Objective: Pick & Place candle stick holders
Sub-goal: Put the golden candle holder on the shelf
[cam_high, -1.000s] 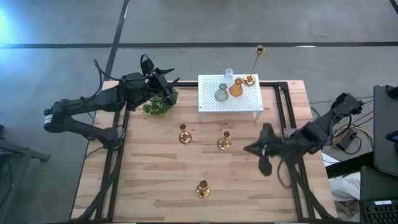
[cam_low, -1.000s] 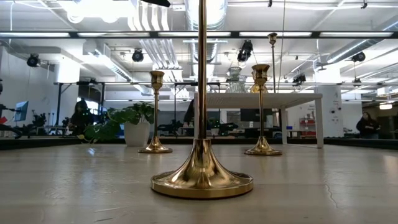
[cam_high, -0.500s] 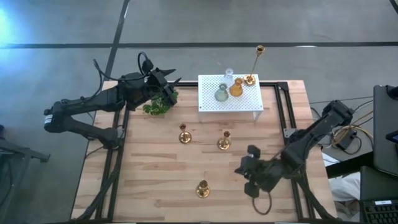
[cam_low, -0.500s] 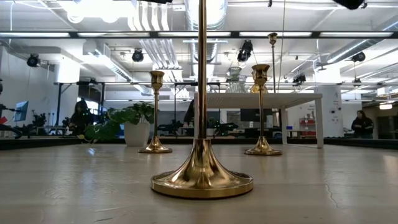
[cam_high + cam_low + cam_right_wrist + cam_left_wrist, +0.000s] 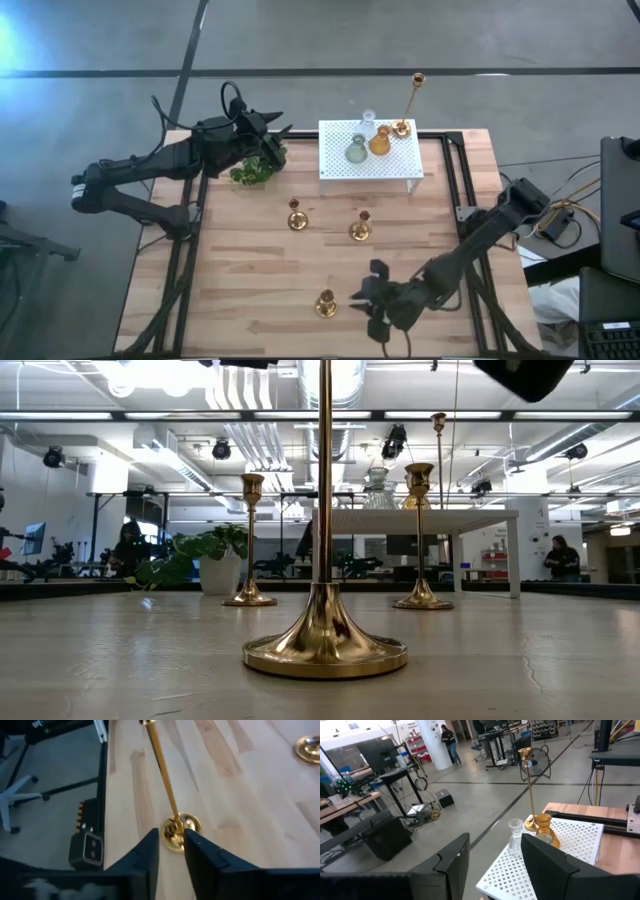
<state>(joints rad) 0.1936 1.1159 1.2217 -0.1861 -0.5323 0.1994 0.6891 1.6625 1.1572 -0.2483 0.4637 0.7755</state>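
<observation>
Three gold candle stick holders stand upright on their round bases on the wooden table: one near the front edge, two mid-table. A fourth gold one and the clear, pale green and amber glass holders stand on the white perforated stand. My right gripper hovers just right of the front holder, open by a narrow gap, above its base. My left gripper is open and level at the far left, facing the stand.
A green leafy plant sits at the far left under my left arm. Black frame rails run along the table's right side. Two gold holders stand on the wood between the stand and the front holder. People show far off in the room.
My right gripper has swept from the table's right side toward the near edge and leftward, sinking as it went, and now hovers beside the front candle stick holder. None of the holders has moved.
</observation>
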